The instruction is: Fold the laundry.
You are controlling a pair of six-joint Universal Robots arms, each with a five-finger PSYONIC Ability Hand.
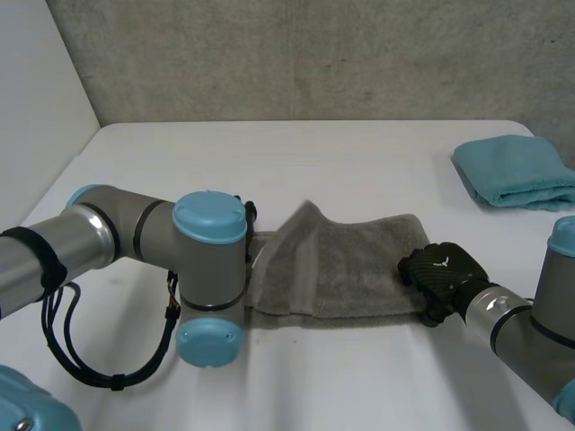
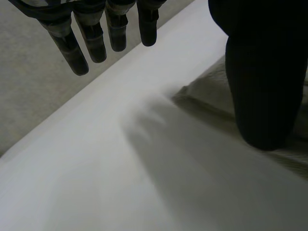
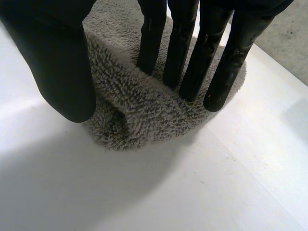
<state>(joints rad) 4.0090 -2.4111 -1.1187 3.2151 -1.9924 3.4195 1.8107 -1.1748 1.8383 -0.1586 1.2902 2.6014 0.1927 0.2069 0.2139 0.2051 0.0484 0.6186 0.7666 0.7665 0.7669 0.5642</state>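
Grey terry makes up the towel [image 1: 350, 265], which lies spread across the middle of the white worktop [image 1: 269, 162], long side running from one arm to the other, with a loose flap raised near its left end. The left arm [image 1: 207, 269] crosses in front of that end and hides it in the head view. Seen from the left wrist, the left robot hand [image 2: 96, 41] is wide open: its fingers [image 2: 72, 53] hang straight above bare worktop, clear of the cloth, while its thumb [image 2: 264, 86] points down over a corner of the towel [image 2: 211, 103] (whether the tip touches it I cannot tell). The right robot hand [image 1: 440, 274] sits at the towel's right end, on the near corner. Its own wrist view shows the cloth [image 3: 144, 110] bunched into a ridge there, the straight fingers [image 3: 192, 62] pressed on the far side of the ridge and the thumb [image 3: 57, 57] set against the near side, so the hand pinches the towel between them. A teal towel [image 1: 517, 171], folded, rests at the far right of the worktop, well apart from the grey one.
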